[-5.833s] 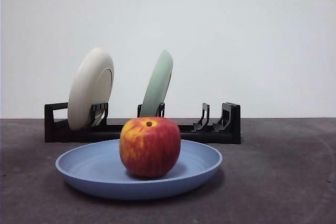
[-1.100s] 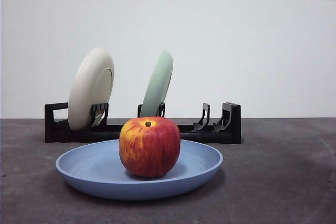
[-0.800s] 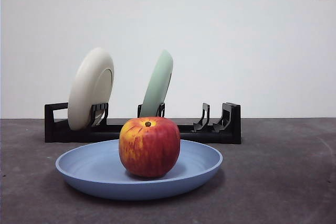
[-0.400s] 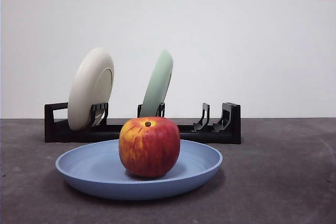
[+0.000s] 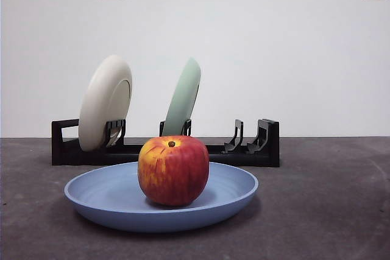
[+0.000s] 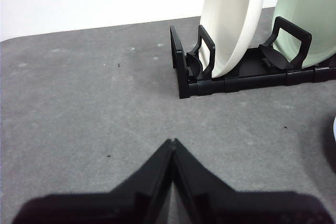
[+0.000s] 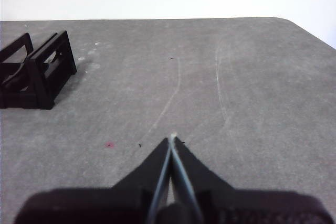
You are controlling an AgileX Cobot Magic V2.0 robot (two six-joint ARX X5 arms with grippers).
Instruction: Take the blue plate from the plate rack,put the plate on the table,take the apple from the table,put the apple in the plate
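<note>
The blue plate (image 5: 116,196) lies flat on the table (image 5: 329,211) at the front. The red apple (image 5: 173,170) sits upright in its middle, stem pit up. Behind them stands the black plate rack (image 5: 244,153); it also shows in the left wrist view (image 6: 231,80) and its end in the right wrist view (image 7: 37,74). My left gripper (image 6: 171,142) is shut and empty, over bare table off the rack's end. My right gripper (image 7: 172,139) is shut and empty over bare table, off the rack's other end. Neither gripper shows in the front view.
A cream-white plate (image 5: 105,103) and a pale green plate (image 5: 183,97) stand on edge in the rack; both show in the left wrist view, cream (image 6: 233,19) and green (image 6: 315,14). The rack's slots at the right (image 5: 234,138) hold nothing. A white wall stands behind.
</note>
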